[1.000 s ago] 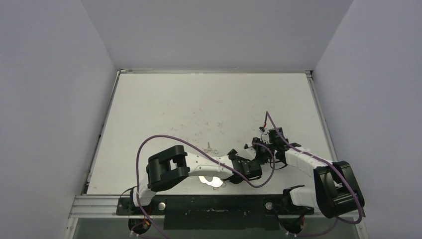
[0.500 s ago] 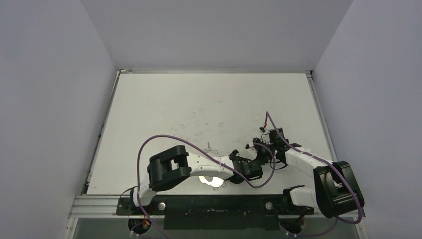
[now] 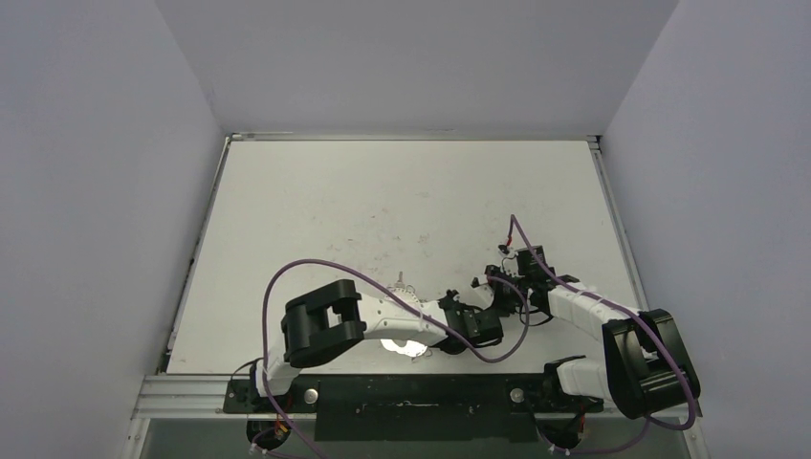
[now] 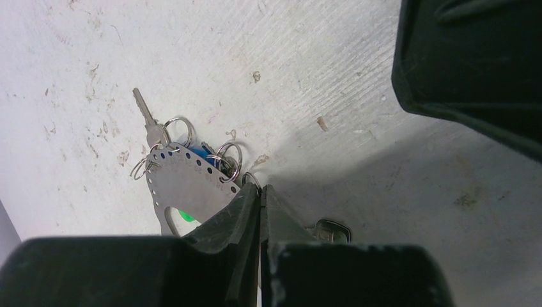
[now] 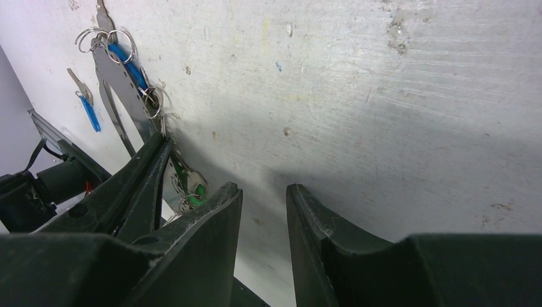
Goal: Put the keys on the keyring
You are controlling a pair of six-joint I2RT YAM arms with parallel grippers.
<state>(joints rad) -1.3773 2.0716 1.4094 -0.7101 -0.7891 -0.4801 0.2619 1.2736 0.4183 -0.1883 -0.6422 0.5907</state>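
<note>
Though half-hidden — 1 keyring

Top view is bright and even, table nearly washed out white; keyring throws a hot glint; wrist views run dimmer, a broad soft shadow crosses the surface; close-up fingers look dark and blurry

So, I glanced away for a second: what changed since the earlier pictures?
The left gripper closed its fingers at the rim of the keyring; whether they pinch anything is unclear. The right gripper stayed open and empty beside it; the keyring and both arms barely shifted.
</note>
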